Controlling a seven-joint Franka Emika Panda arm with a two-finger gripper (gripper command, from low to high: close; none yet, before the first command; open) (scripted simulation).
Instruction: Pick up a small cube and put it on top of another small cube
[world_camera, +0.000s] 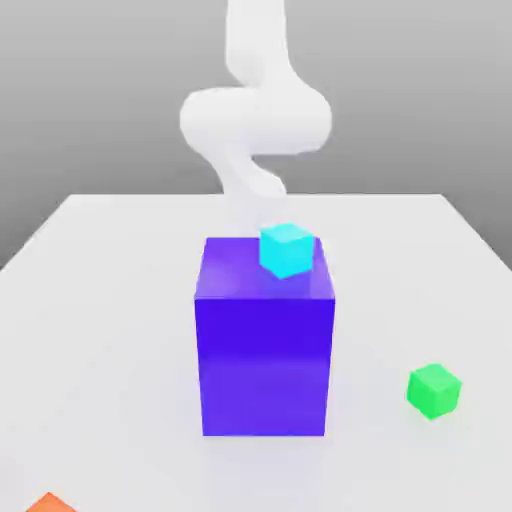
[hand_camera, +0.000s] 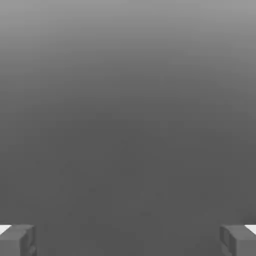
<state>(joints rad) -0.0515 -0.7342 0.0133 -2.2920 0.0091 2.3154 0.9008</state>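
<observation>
With the gripper (hand_camera: 128, 240) spread wide and holding nothing, the small green cube (world_camera: 434, 390) sits on the white table (world_camera: 100, 330) toward its near right edge, beside the tall blue-violet block (world_camera: 265, 355); no magenta cube is visible.

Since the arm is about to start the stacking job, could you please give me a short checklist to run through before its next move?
1. Gripper open with nothing between the fingers: ok.
2. Green cube free on the table, nothing on top: ok.
3. Magenta cube located: cannot tell; possibly hidden behind the blue-violet block.
4. Cyan cube resting on the block, apart from the green cube: ok.
5. Orange cube at the table's near edge, well away: ok.
</observation>
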